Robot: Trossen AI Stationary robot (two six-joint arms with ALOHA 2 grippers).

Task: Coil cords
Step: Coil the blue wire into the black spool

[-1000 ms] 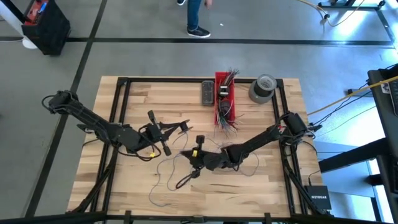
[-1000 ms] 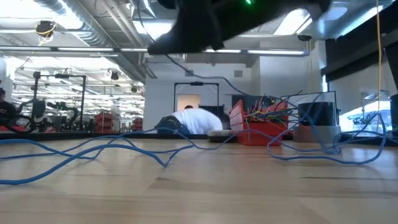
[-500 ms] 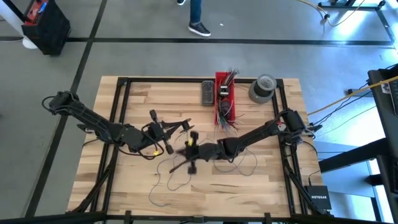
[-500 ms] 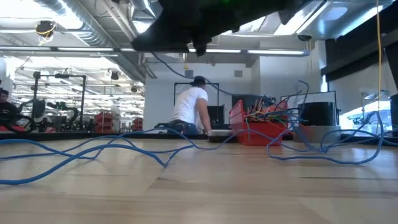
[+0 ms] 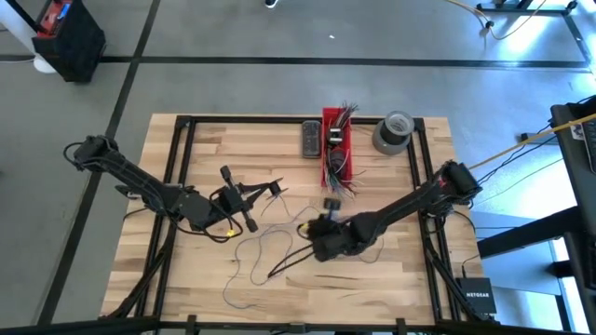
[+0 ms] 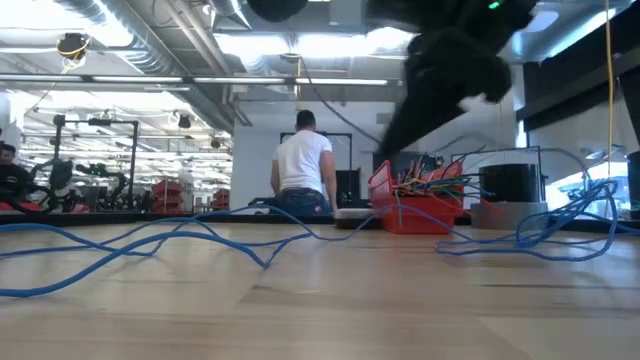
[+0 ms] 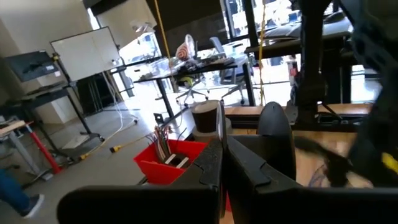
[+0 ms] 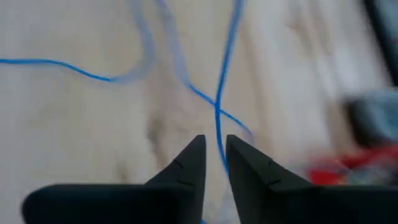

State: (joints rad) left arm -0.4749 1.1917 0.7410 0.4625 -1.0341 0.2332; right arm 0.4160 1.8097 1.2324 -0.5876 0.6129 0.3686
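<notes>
Only the right wrist view shows the right pincer (image 8: 214,155) slightly parted astride a thin blue cord (image 8: 219,112) mid-tabletop (image 5: 391,288), while the left pincer (image 7: 222,163) is clenched; "NETGEAR" marks a box on the table's right edge.

The left gripper (image 7: 222,163) shows its two dark fingers pressed together, empty; beyond them a red bin (image 7: 166,163) of wire ends and a dark tape roll (image 7: 206,118)
</notes>
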